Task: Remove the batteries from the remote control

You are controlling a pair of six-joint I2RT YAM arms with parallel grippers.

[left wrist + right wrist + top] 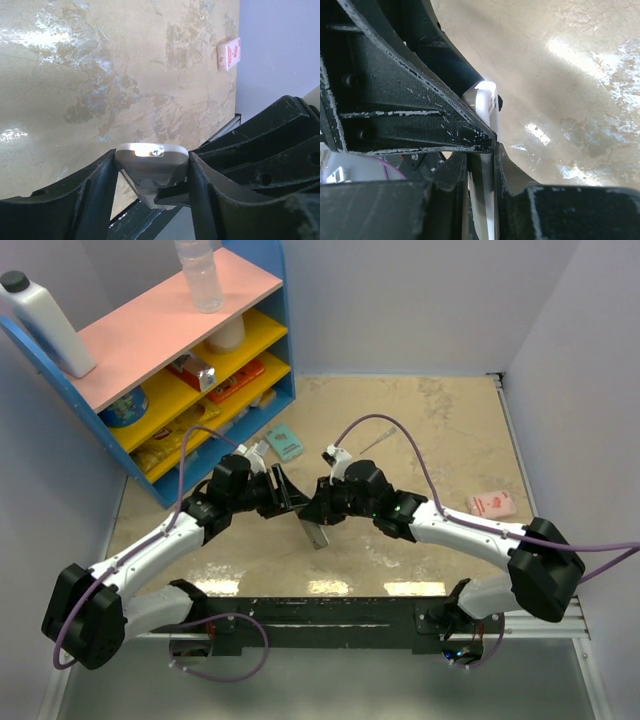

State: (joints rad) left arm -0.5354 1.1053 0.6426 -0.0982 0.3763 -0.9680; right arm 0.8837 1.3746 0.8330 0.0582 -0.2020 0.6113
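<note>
The remote control (316, 532), a slim grey bar, hangs above the middle of the table between both arms. In the left wrist view its pale end (151, 159) sits between the two dark fingers, and my left gripper (297, 502) (152, 167) is opening around it. My right gripper (320, 508) (485, 162) comes in from the opposite side. Its jaws press on the remote control's (486, 100) thin white edge. The batteries are hidden in every view.
A blue shelf unit (282, 360) with a pink top stands at the back left. A teal flat box (285, 442) lies just in front of it. A pink packet (490, 504) (229, 54) rests near the right wall. A thin grey stick (376, 444) lies behind the right gripper.
</note>
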